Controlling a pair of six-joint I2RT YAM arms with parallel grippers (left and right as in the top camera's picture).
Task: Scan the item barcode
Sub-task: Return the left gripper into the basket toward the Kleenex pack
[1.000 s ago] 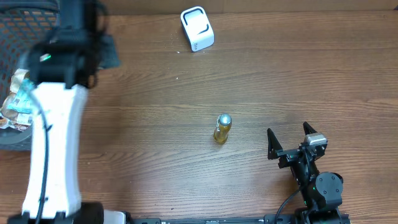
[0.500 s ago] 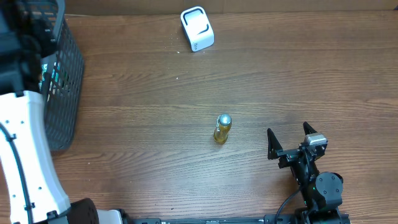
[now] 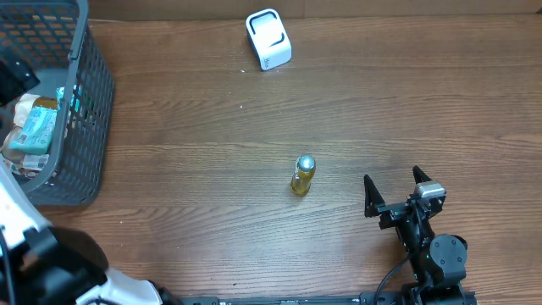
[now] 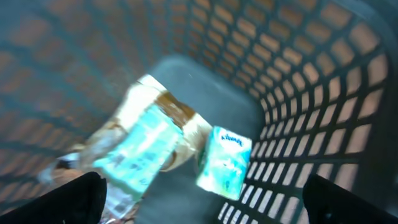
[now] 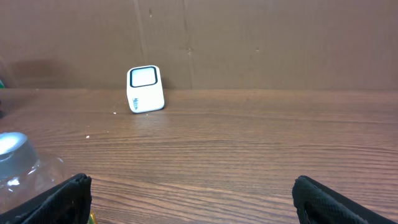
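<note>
Mid-table, the bottle (image 3: 302,175) stands upright; cap (image 3: 306,162) on top.

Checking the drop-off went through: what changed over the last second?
The left arm pulled back toward the near-left corner, uncovering the dark grey mesh basket. The left gripper opened and hangs empty over the packets inside; can't tell which one it dropped. The yellow bottle with silver cap, white cube scanner and open right gripper are unchanged.

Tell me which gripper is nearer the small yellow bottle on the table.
Right. The right gripper, open, sits a short way to the right of the bottle and slightly nearer the robot. The left gripper hangs over the basket at the far left.
</note>
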